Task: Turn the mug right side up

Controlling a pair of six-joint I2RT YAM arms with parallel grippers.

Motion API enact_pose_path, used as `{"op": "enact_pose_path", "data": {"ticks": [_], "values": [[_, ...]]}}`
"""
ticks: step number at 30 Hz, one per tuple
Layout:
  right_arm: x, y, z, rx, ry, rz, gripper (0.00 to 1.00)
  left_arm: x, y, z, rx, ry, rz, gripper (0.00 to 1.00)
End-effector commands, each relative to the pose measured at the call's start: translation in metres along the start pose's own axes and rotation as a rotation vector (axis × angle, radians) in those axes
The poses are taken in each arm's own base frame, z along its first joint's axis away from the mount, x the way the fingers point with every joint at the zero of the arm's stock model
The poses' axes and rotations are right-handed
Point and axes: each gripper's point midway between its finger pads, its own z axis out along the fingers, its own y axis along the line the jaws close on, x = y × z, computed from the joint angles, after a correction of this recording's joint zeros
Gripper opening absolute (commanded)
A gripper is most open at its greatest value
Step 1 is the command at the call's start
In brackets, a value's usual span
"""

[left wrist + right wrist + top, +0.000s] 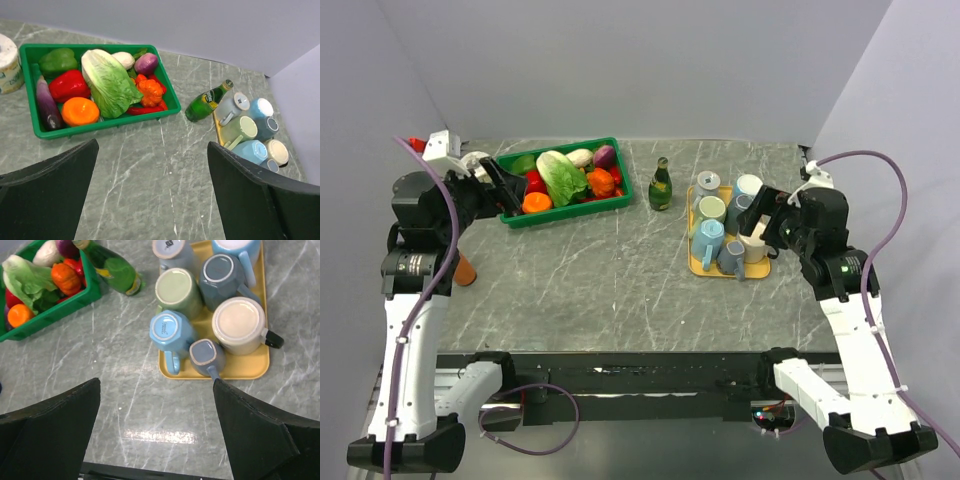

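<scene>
Several mugs stand bottom up on a yellow tray (695,264) at the right of the table: grey (172,252), pale blue (235,247), green (177,287), dark blue-grey (222,272), cream (239,325), light blue (170,330) and a small blue-grey one (205,355). The tray also shows in the right wrist view (250,365). My right gripper (762,215) is open and empty, raised over the tray's near right part; in its wrist view (156,390) it frames bare table just before the tray. My left gripper (505,185) is open and empty, raised at the far left (152,150).
A green crate (620,201) of vegetables sits at the back left. A green bottle (661,185) stands between crate and tray. A white paper roll (7,62) is left of the crate. An orange object (466,270) lies by the left arm. Walls close both sides.
</scene>
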Motion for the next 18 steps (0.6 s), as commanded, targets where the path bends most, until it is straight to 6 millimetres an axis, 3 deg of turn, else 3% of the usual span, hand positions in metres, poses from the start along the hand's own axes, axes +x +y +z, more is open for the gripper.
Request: {"op": "enact_pose_path", "data": {"ticks": [1,3,6,7,11,12,18], "values": [[0.003,-0.003,0.002,0.015,-0.03,0.027,0.99,-0.016,-0.01,-0.001,0.054,-0.093,-0.012,0.96],[0.015,-0.009,0.01,0.042,-0.009,0.028,0.97,-0.015,-0.006,0.001,0.045,-0.12,-0.01,0.96],[0.028,-0.001,0.015,0.044,-0.011,0.02,0.95,-0.013,0.011,0.009,-0.03,-0.14,-0.056,0.96],[0.036,0.011,0.016,0.023,0.0,0.01,0.95,-0.013,0.015,0.011,-0.052,-0.153,-0.074,0.96],[0.055,0.014,0.03,0.088,0.021,0.038,0.92,0.008,0.042,0.02,-0.181,-0.133,-0.217,0.96],[0.061,0.015,0.034,0.098,0.033,0.056,0.87,0.012,0.045,0.021,-0.197,-0.119,-0.233,0.96],[0.097,0.015,0.071,0.165,0.138,0.042,0.74,0.035,0.041,0.024,-0.142,-0.065,-0.226,0.96]]}}
